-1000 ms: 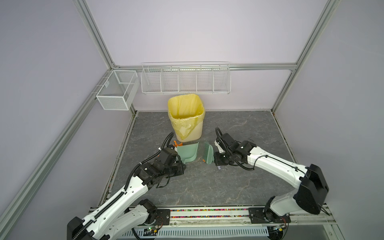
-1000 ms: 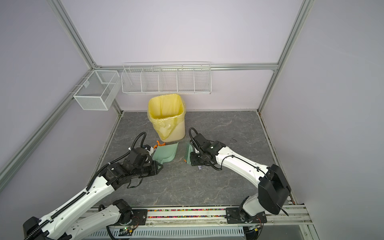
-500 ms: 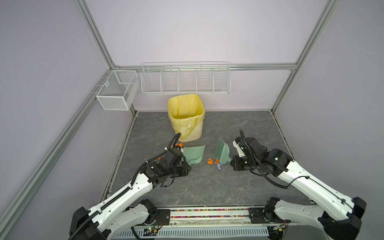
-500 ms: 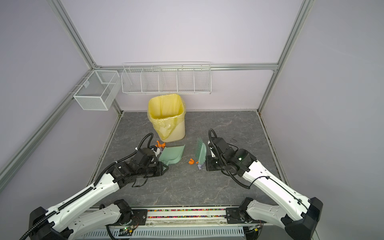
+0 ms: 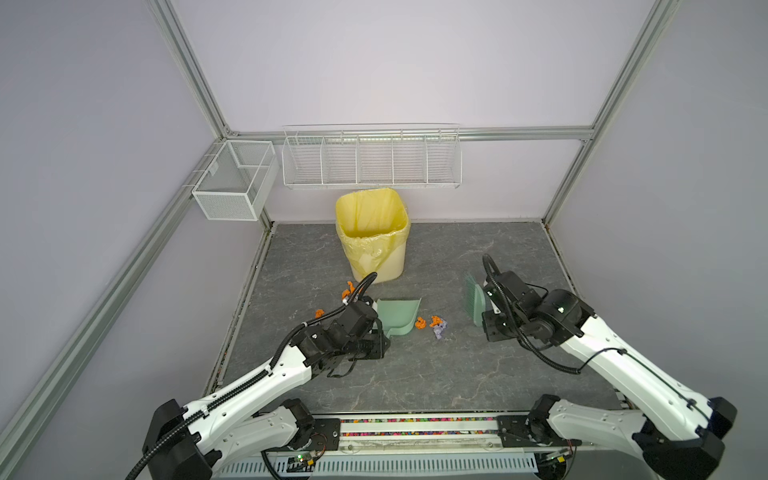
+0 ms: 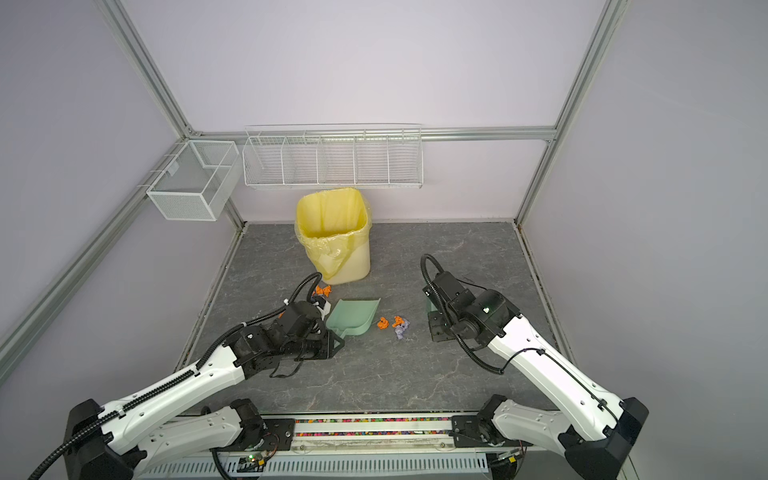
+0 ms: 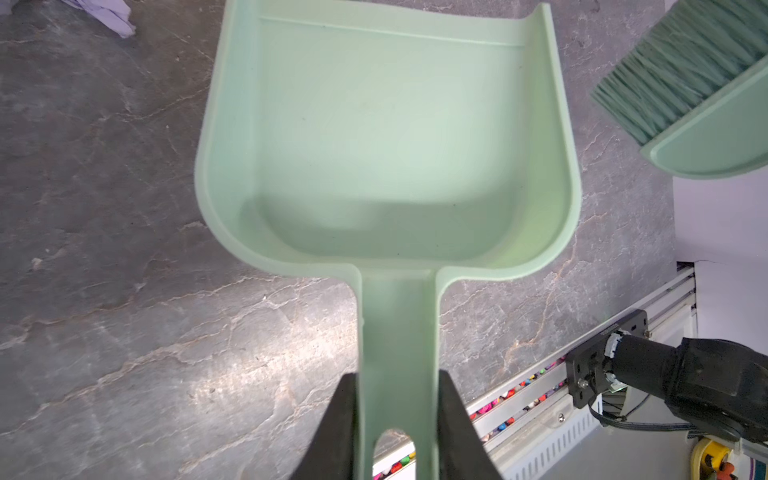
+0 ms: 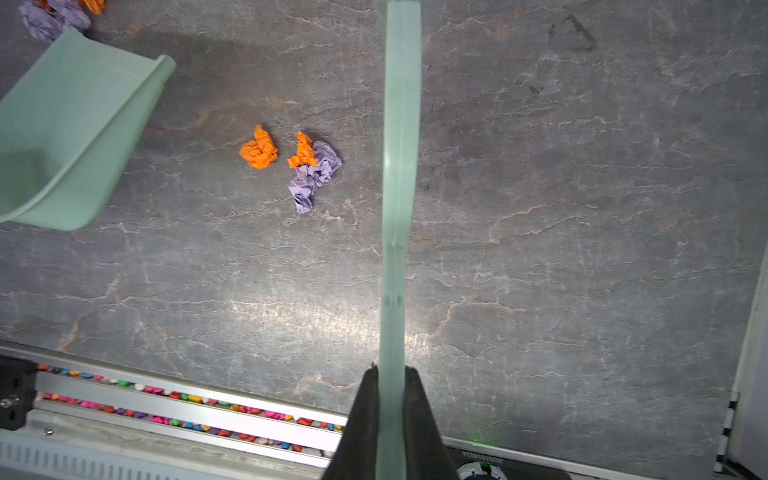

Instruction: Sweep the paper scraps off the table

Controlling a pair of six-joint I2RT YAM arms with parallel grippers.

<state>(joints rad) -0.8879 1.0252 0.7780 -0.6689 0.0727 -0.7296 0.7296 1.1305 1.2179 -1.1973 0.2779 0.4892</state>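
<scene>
Two orange paper scraps and a lilac one lie on the table between the dustpan and the brush. More orange scraps lie behind the left arm near the bin. My left gripper is shut on the handle of the empty mint-green dustpan. My right gripper is shut on the handle of the mint-green brush, right of the scraps.
A bin with a yellow liner stands at the back behind the dustpan. Two white wire baskets hang on the back and left frame. A rail with coloured beads runs along the front edge.
The right arm has drawn the brush to the right, away from the dustpan's mouth, baring three scraps between them. The dustpan has shifted slightly right and nearer the front.
</scene>
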